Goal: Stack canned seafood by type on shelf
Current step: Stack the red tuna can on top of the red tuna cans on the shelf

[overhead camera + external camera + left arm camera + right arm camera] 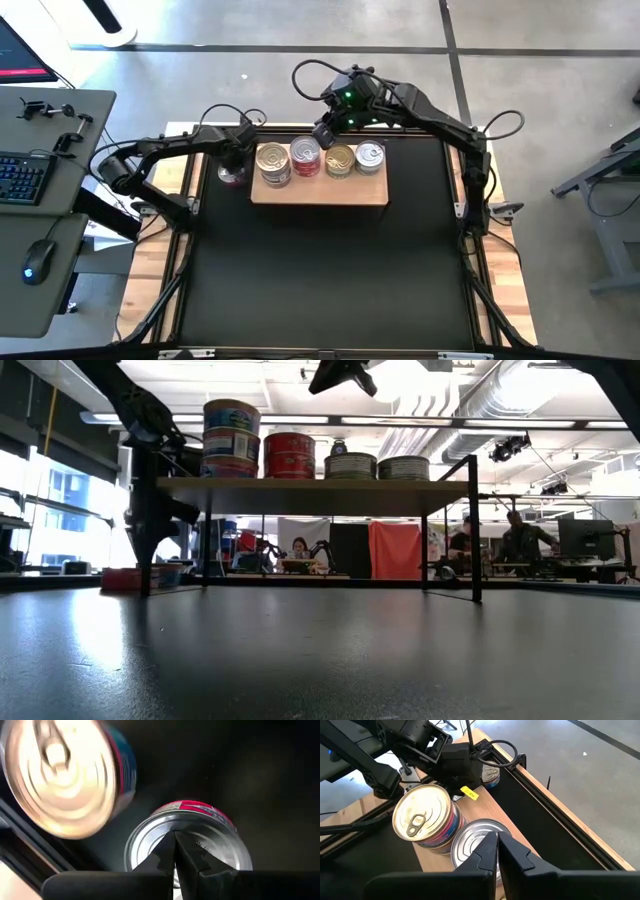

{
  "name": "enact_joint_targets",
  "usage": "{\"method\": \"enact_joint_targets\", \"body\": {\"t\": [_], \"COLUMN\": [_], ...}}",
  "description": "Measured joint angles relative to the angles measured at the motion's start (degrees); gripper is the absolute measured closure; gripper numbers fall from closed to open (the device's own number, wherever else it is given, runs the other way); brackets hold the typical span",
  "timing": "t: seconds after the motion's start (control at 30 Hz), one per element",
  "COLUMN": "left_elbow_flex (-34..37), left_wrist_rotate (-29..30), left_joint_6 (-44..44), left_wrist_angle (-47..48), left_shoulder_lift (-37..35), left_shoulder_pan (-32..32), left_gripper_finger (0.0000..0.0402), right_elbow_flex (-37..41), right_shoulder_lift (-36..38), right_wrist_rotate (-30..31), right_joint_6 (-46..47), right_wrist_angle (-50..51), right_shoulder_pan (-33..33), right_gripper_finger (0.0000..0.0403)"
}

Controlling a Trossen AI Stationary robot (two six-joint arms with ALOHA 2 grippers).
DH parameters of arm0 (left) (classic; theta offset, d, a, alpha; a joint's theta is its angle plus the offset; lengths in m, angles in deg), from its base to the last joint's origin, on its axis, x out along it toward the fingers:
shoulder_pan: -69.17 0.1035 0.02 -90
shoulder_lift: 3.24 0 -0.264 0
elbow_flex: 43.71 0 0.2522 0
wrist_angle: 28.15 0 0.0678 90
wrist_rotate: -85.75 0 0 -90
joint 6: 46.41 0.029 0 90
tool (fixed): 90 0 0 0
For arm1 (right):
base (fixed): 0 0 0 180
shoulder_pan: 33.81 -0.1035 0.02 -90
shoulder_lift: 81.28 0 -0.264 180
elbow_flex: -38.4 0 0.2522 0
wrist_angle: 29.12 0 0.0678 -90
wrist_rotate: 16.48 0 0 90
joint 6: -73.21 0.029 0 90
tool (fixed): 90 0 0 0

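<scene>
**Four groups up on the shelf, two tins left below**

While most of the canned seafood already stands on the shelf point(320, 190), two tins are still down on the tabletop point(330, 280). From above, four tins or piles sit in a row along the back of the plain light-brown board: a gold-lidded pile point(272, 160) at the left end, a red-sided pile point(305, 155) next to it, then a gold-lidded tin point(340, 160) and a silver-lidded tin point(370, 156). The level view shows the two on the left standing taller, so they look stacked by kind, while the other two are low. The left pile holds three tins, the red one two, and the others are single tins.

One stray tin point(233, 176) has a silver lid and a red label band; it rests on the dark surface just beside the shelf's left end. So the job looks nearly done, with both stray tins to be lifted to their piles, this one probably to the red one.

The left end effector point(175, 855) hangs directly over that tin's lid, its fingers pressed together and holding nothing; whether the tips touch the lid cannot be told. The right end effector point(497, 852) is above the red-sided pile at the shelf's back edge, fingers likewise closed and empty.
</scene>
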Motion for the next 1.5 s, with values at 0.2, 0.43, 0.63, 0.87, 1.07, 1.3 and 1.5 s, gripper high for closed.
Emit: {"method": "enact_joint_targets", "body": {"t": [0.2,0.43,0.63,0.87,1.07,1.3,1.5], "left_elbow_flex": [0.2,0.9,4.8,7.8,8.1,10.8,11.7], "left_wrist_rotate": [-4.1,-4.7,-5.4,-6.9,-9.7,-11.5,-11.4], "left_joint_6": [-16.3,-24.5,-25.6,-34.0,-40.9,-48.8,-54.1], "left_wrist_angle": [3.3,13.4,14.4,14.3,15.3,16.3,17.3], "left_shoulder_lift": [-1.5,-4.1,-6.7,-11.0,-15.2,-16.8,-16.8], "left_shoulder_pan": [-0.1,-0.4,-2.4,-9.6,-15.1,-23.1,-31.3], "left_gripper_finger": [0.0402,0.0401,0.0401,0.0401,0.0401,0.0401,0.0401], "right_elbow_flex": [0.0,0.0,0.0,0.0,0.0,0.0,0.0], "right_shoulder_lift": [0.0,0.0,0.0,0.0,0.0,0.0,0.0], "right_wrist_rotate": [1.7,2.0,2.0,2.0,2.0,2.0,2.0], "right_joint_6": [-0.1,-0.8,-1.9,-2.8,-2.8,-2.8,-2.8], "right_wrist_angle": [0.0,0.0,-0.1,-0.2,-1.4,-2.9,-3.3], "right_shoulder_pan": [-0.9,-1.3,-1.5,-1.5,-1.4,-1.4,-1.4], "right_gripper_finger": [0.0398,0.0398,0.0398,0.0398,0.0398,0.0398,0.0398]}}
